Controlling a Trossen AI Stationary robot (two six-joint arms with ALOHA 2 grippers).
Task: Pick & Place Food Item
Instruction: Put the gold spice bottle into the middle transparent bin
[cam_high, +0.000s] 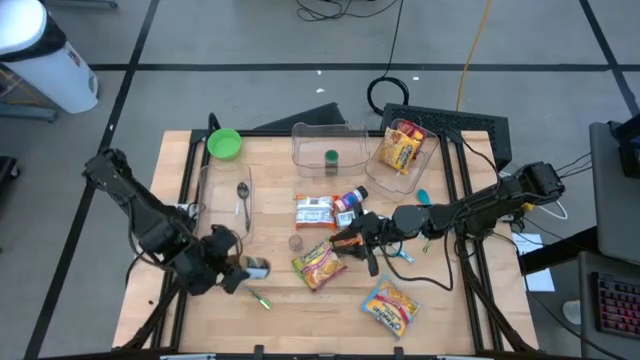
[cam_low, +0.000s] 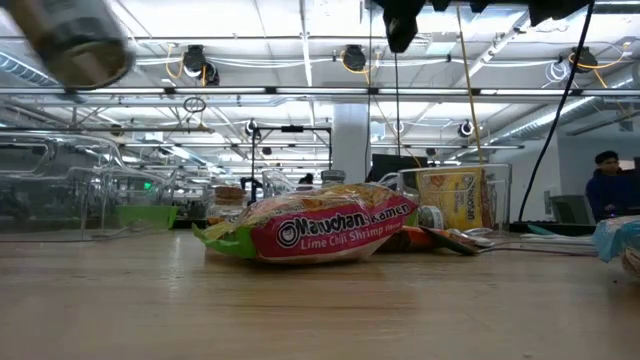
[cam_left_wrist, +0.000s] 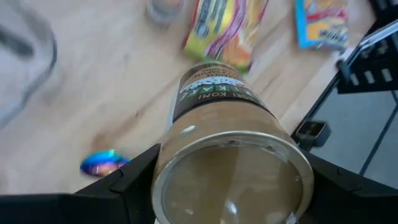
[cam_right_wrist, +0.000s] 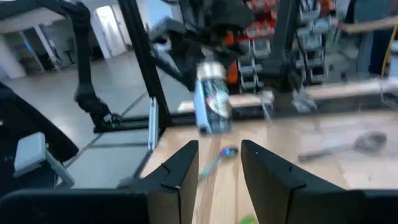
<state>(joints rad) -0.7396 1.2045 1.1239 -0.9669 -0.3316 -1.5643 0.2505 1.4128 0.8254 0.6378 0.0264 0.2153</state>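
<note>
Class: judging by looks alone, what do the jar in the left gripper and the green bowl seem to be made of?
Jar: seemingly clear glass or plastic, since brownish contents show through; printed dark label. Left gripper is shut on it. Green bowl: probably plastic, uniformly bright and opaque.

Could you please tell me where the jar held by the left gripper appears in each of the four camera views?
High view: the jar is in the left gripper, near the table's front left.
Low view: blurred, lifted, in the upper left corner.
Left wrist view: fills the centre, between the fingers.
Right wrist view: hangs beyond the right gripper, centre.
Shared landmark: the ramen packet, also seen in the low view and left wrist view.
</note>
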